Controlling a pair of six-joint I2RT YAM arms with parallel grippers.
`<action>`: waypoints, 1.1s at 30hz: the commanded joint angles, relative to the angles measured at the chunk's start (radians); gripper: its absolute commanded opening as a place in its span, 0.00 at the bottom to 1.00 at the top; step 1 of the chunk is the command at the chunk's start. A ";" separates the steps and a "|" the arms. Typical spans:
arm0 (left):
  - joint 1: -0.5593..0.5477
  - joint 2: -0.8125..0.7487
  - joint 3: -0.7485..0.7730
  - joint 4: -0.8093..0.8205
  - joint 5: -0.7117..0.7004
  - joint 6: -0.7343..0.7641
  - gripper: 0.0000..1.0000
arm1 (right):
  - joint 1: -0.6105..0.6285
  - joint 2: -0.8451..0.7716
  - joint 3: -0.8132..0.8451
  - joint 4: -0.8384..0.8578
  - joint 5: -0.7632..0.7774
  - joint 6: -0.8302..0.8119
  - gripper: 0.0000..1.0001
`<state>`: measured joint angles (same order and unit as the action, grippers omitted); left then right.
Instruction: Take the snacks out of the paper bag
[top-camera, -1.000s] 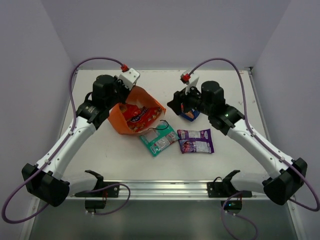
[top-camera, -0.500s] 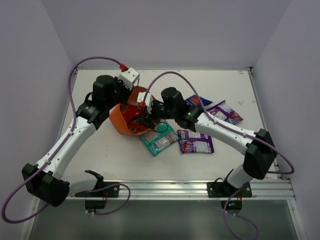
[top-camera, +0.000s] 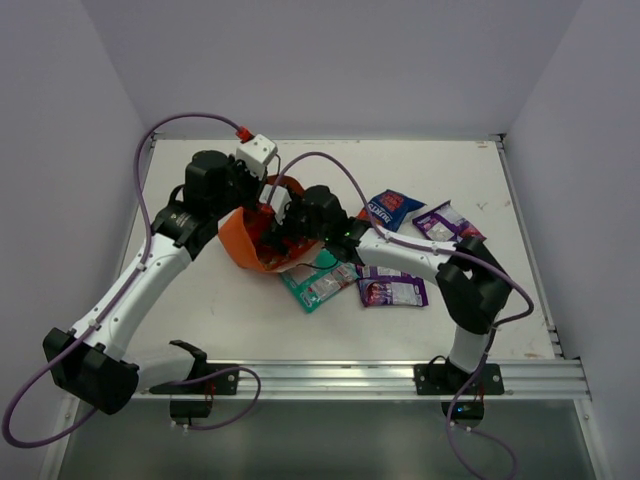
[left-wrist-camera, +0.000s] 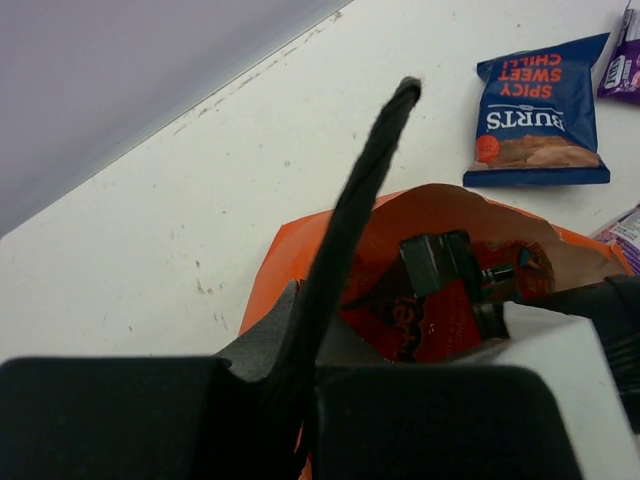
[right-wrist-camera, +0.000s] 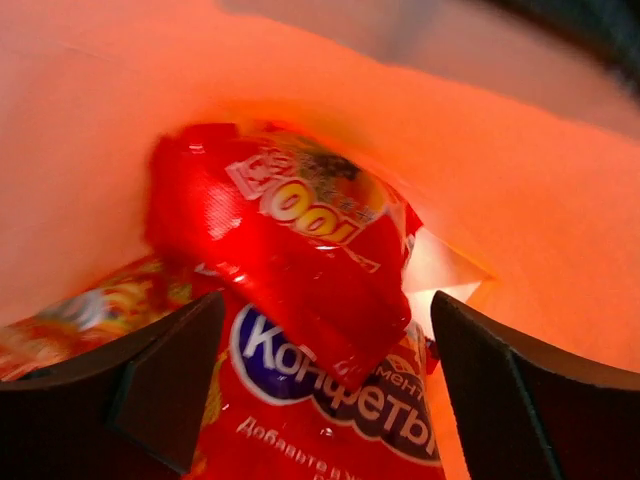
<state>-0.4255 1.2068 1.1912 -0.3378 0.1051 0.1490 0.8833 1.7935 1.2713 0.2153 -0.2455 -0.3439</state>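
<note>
Right wrist view: your right jaws gape wide inside the bag (top-camera: 236, 242), straddling the small red packet (right-wrist-camera: 290, 250), ready to pinch. Left jaws pinch the bag's black cord handle.

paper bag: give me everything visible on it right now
The paper bag is orange paper, paler inside. It lies tilted on the white table with its mouth open toward the right arm. The left gripper pinches its black cord handle, and the upper rim looks uneven in the left wrist view. The right gripper, jaws apart, is inside the mouth, just over two red packets that lie overlapping within.
</note>
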 joint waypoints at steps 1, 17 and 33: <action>-0.001 -0.049 0.047 0.086 0.045 -0.028 0.00 | -0.003 0.049 0.017 0.114 0.074 0.072 0.88; 0.001 -0.053 0.057 0.083 0.054 -0.028 0.00 | -0.021 0.147 0.085 0.045 0.058 0.187 0.51; -0.001 -0.052 0.053 0.049 -0.087 -0.008 0.00 | -0.021 -0.192 -0.004 0.099 -0.049 0.157 0.00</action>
<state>-0.4271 1.1961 1.1919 -0.3489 0.0814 0.1413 0.8600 1.7954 1.2636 0.2031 -0.2379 -0.1699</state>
